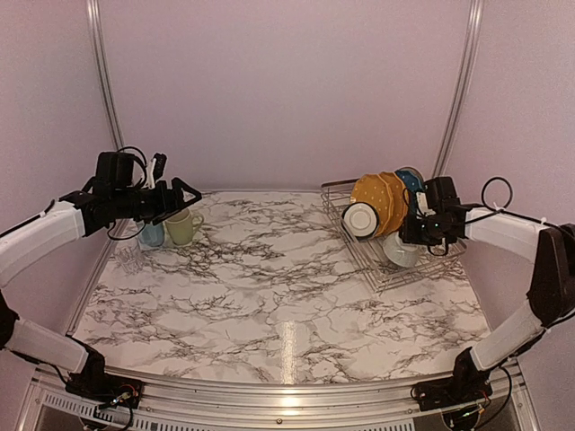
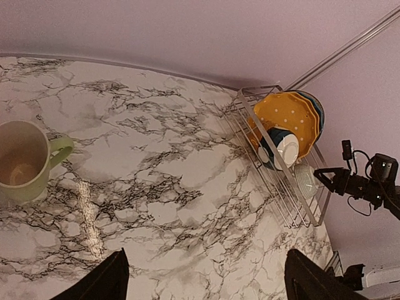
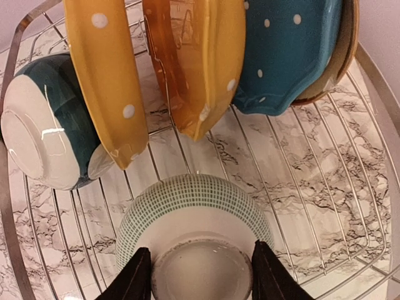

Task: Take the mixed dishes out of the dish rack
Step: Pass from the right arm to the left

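Table (image 1: 269, 296): white marble pattern with dark veins, lilac walls behind.
Left claw (image 1: 187, 196): wide open, hanging over the far left corner, holding nothing.
Mugs: blue mug (image 1: 153, 235) and green mug (image 1: 182, 228) stand upright side by side just under that claw; the green mug sits off to one side of its fingers.
Glass (image 1: 128, 259): clear and faint, just beside the blue mug.
Rack (image 1: 422, 269): wire, in the far right corner.
Teal bowl (image 3: 47, 131): on its side at the rack's left.
Plates: yellow plates (image 3: 200, 62) and blue plate (image 3: 284, 50) stand on edge in the slots.
Checked bowl (image 3: 187, 206): upside down on the rack's wires.
Right claw (image 3: 200, 250): closed on the checked bowl's foot ring, one finger on each side.
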Robot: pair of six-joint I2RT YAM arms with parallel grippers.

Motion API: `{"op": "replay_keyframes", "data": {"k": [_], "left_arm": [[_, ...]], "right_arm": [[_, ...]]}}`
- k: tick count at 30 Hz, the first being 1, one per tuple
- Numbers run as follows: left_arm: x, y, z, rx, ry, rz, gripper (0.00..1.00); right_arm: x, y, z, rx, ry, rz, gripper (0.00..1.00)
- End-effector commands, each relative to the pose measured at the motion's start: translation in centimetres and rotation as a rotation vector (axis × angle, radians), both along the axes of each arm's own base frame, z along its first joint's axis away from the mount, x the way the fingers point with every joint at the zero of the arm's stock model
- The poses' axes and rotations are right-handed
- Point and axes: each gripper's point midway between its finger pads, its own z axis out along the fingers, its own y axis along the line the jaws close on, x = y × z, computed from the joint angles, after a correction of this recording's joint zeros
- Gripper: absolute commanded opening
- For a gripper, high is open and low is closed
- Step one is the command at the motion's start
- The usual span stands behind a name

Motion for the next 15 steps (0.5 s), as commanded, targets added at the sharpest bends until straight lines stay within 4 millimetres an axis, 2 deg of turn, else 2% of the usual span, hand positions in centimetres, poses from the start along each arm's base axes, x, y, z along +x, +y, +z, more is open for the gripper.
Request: {"op": "replay_keyframes", "data": {"k": [1, 7, 10, 12, 15], "left_arm": [[0.4, -1.1, 0.6, -0.022, -0.021, -0.02, 0.89], [0.3, -3.2, 0.6, -0.098, -0.012, -0.073, 0.9], [0.2, -4.9, 1.2, -0.164, -0.018, -0.116, 0.9], [0.1, -6.4, 1.3, -0.207, -0.012, -0.15, 0.9], [-0.3, -8.6, 1.8, -0.268, -0.01, -0.199, 0.9]], "right_arm": [[1.0, -0.7, 6.7, 0.027, -0.152, -0.037, 0.08], [0.1, 0.1, 11.5, 0.071, -0.292, 0.019, 0.12], [-0.5, 1.1, 13.6, 0.123, -0.347, 0.063, 0.12], [-0.9, 1.9, 15.2, 0.169, -0.388, 0.101, 0.12], [-1.4, 4.3, 17.2, 0.283, -0.432, 0.202, 0.13]]}}
